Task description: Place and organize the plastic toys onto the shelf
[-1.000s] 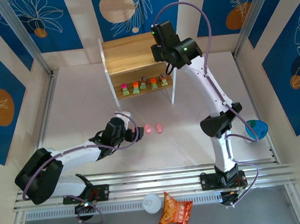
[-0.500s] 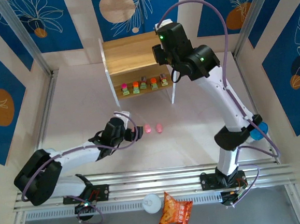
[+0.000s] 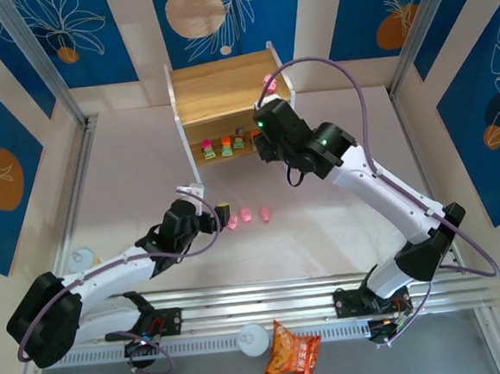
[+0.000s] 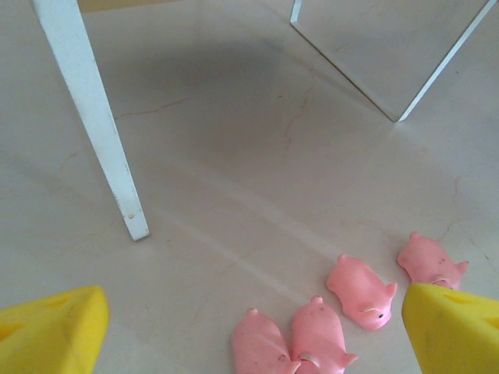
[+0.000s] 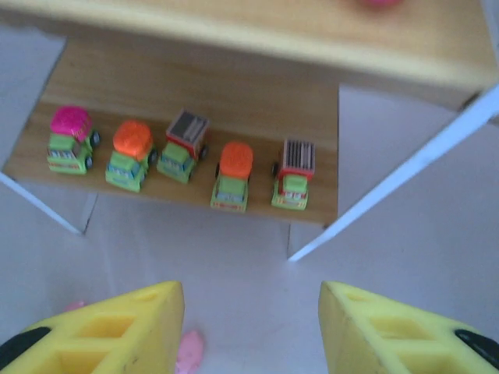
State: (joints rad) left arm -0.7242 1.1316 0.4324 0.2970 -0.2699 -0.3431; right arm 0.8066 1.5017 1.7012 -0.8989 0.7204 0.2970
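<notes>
Tabletop (image 3: 337, 189): pale, walled in by blue leaf-patterned panels.
Shelf (image 3: 220, 85): at the far middle, two light wooden boards on white legs.
Blocky toys (image 5: 181, 146): five in a row on the lower board; green bases, with tops pink, orange, dark, orange, dark from left to right in the right wrist view.
Pig on top (image 3: 269, 81): one pink pig on the upper board, near its right edge.
Loose pigs (image 4: 360, 282): four pink ones lying on the tabletop in front of the shelf, two of them touching side by side.
Left claw (image 3: 212, 206): low over the tabletop just beside the loose pigs, spread wide, gripping nothing.
Right claw (image 5: 251, 327): facing the lower board, fingers partly apart, nothing between them.
</notes>
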